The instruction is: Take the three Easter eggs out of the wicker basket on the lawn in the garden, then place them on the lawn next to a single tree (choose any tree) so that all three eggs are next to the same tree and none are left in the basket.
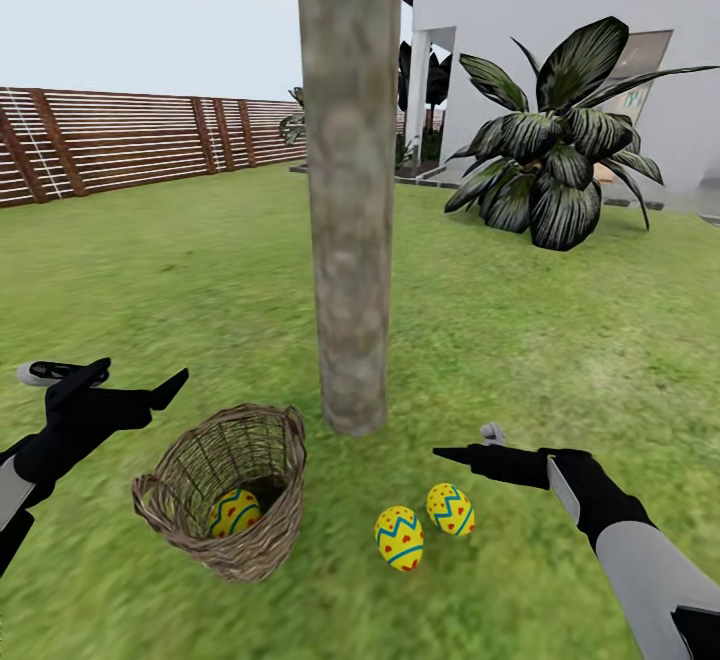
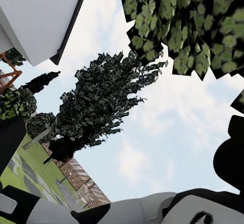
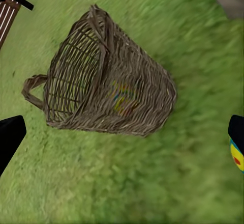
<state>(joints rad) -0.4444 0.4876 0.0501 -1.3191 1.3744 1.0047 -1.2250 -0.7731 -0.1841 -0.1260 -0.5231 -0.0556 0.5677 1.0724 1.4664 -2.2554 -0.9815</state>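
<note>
Head view: garden lawn (image 1: pixel 560 330), tree trunk (image 1: pixel 348 190) dead ahead. Two Easter eggs (image 1: pixel 399 537) lie by its base; the third egg (image 1: pixel 234 513) sits in the tilted wicker basket (image 1: pixel 228 500). Next: reach through the open mouth, not the weave. Left gripper (image 1: pixel 140 385) spread empty above the basket; right gripper (image 1: pixel 470 448) low, finger state unclear.

Left wrist view: sky, canopy.

Right wrist view: basket (image 3: pixel 109 76) beyond parted fingers (image 3: pixel 10 137).

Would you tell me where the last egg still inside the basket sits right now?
In the head view, the egg lies inside the tipped wicker basket, lower left of the tree trunk, with two eggs on the grass to its right.
</note>
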